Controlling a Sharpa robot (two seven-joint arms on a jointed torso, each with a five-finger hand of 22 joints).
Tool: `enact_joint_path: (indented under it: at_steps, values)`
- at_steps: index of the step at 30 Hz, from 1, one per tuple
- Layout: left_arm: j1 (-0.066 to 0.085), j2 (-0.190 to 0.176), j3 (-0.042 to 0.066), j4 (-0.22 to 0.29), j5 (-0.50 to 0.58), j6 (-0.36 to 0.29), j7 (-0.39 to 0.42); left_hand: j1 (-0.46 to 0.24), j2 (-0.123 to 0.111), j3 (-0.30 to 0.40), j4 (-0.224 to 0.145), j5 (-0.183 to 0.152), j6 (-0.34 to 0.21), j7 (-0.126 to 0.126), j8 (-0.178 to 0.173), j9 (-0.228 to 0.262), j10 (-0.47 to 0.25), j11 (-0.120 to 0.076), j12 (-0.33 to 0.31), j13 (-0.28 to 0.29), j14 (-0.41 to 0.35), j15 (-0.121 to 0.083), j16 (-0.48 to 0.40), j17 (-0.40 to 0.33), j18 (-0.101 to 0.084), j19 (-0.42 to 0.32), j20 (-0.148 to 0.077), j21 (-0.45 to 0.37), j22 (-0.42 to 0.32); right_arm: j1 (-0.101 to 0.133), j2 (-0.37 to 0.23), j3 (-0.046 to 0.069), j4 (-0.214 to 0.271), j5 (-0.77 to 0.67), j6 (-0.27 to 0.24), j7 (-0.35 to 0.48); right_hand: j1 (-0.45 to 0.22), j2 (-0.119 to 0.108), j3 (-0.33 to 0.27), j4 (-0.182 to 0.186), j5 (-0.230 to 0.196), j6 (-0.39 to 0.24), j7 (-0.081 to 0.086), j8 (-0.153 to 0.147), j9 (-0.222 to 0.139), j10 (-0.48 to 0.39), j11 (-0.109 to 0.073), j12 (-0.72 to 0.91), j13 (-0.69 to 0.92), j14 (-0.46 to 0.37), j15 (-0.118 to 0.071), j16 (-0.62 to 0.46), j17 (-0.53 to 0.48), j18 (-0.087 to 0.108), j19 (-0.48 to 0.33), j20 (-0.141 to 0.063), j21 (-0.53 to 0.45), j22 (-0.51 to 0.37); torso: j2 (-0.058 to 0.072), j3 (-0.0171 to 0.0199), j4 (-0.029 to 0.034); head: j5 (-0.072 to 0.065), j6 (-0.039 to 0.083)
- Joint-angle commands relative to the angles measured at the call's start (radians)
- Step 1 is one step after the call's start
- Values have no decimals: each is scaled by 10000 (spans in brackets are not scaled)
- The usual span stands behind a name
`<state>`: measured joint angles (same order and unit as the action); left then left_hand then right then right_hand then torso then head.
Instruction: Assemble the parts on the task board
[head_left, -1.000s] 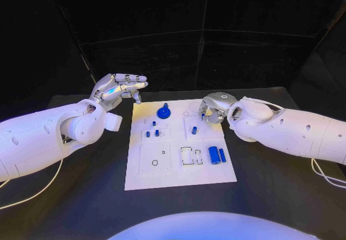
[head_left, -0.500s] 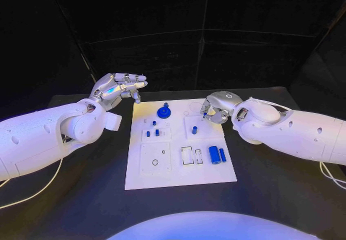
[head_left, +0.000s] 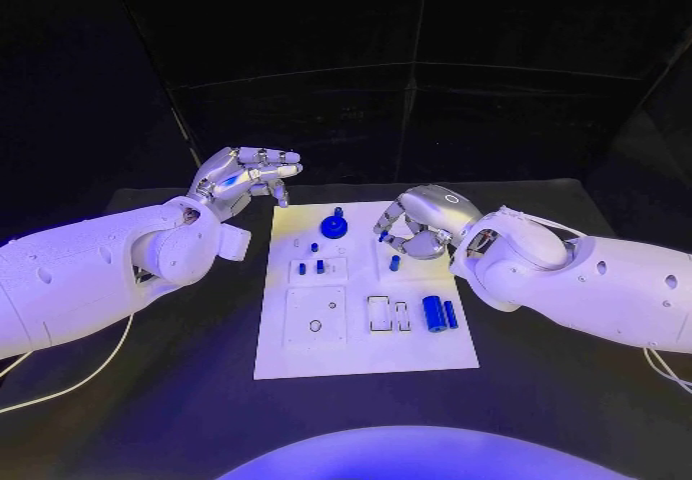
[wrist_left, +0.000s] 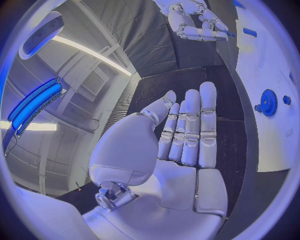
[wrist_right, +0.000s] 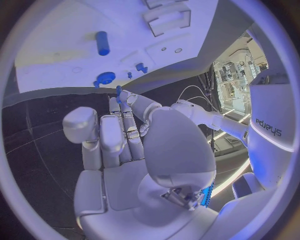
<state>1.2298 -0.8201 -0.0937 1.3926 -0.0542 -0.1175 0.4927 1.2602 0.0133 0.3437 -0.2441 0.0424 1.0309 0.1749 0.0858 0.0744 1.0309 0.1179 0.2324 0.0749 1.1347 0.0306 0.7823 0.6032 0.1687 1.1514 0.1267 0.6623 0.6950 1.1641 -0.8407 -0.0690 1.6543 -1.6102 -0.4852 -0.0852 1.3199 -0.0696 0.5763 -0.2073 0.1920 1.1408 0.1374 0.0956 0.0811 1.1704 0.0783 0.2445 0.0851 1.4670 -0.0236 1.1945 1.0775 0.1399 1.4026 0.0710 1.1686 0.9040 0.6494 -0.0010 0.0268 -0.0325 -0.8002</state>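
Right hand (head_left: 414, 226) further over task board (head_left: 361, 345) — left hand (head_left: 238, 176) unchanged.

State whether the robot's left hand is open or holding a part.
Open. The left hand hangs beside the task board's far left corner; the left wrist view shows its fingers extended side by side, its palm bare.

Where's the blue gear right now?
In the head view, the blue gear sits at the task board's far edge, between the left hand and right hand.

One white board (head_left: 361, 340), one blue gear (head_left: 335, 225), two blue cylinders (head_left: 431, 311), about four small blue pegs (head_left: 394, 263).
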Motion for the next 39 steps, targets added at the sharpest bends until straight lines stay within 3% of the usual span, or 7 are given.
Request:
enact_joint_path:
  at_steps: [1,6,9,12,18,25,39]
  values:
    - [12,26,3,-11,21,129,53,33,25,0,17,46,14,21,48,-15,-33,-24,45,-2,-79,-4,38,-12,152,89,13,-36,-18,20,147,5,111,401,-358,387,56,-37,44,-21,29,40,10,44,4,245,-160,35,13,310,-46,41,-6,-201,-14,-30,35,9,3,-3,-12,202,-7]
    - [14,93,2,-31,21,140,46,33,25,0,17,46,14,21,48,-15,-33,-24,45,-2,-79,-4,38,-12,152,89,13,-36,-18,12,750,-11,-15,451,71,436,48,-39,42,-18,26,38,16,42,3,242,-156,35,14,307,-44,34,-19,-198,-22,-30,28,-7,8,-10,-3,484,-23]
    - [14,130,2,-42,21,146,42,33,25,0,17,46,14,21,48,-15,-33,-24,45,-2,-79,-4,38,-12,152,89,13,-36,-18,-47,1095,-26,-126,461,327,462,40,-38,41,-13,22,35,20,39,2,237,-153,35,15,307,-42,37,-18,-197,-27,-30,26,-14,15,8,2,692,-79]
    - [16,155,2,-55,21,145,31,32,16,-9,18,46,12,22,48,-16,-35,-23,48,-2,-83,-3,40,-15,151,93,13,-43,-25,-167,1349,-47,-239,461,565,464,29,-31,43,-4,23,23,28,28,-2,222,-146,31,14,304,-38,38,-24,-197,-34,-28,29,-15,11,2,9,802,-113]
    - [17,179,1,-66,21,152,11,25,10,-19,24,45,12,24,49,-17,-35,-21,51,-1,-86,-1,42,-19,150,97,14,-50,-32,-313,1633,-322,-431,320,855,390,15,-25,40,7,24,13,35,20,-5,208,-140,28,15,301,-33,41,-27,-198,-41,-26,32,-15,14,6,-34,1067,-204]
    - [18,231,0,-92,22,173,11,12,1,-36,35,46,5,28,47,-20,-38,-18,56,-1,-91,3,47,-24,148,104,15,-61,-43,-493,1823,-432,-606,-9,1130,140,6,-25,35,13,22,10,37,17,-6,204,-138,29,16,300,-31,43,-27,-198,-44,-25,35,-13,11,8,-27,1219,-272]
    - [18,267,-1,-97,22,185,15,7,-1,-42,41,46,5,28,47,-21,-38,-17,59,-1,-92,4,49,-27,147,106,16,-66,-48,-693,2051,-453,-834,-264,1284,1,-11,-21,26,25,16,12,39,16,-5,202,-137,33,19,300,-27,55,-19,-199,-49,-22,44,-5,9,-8,-7,1329,-364]
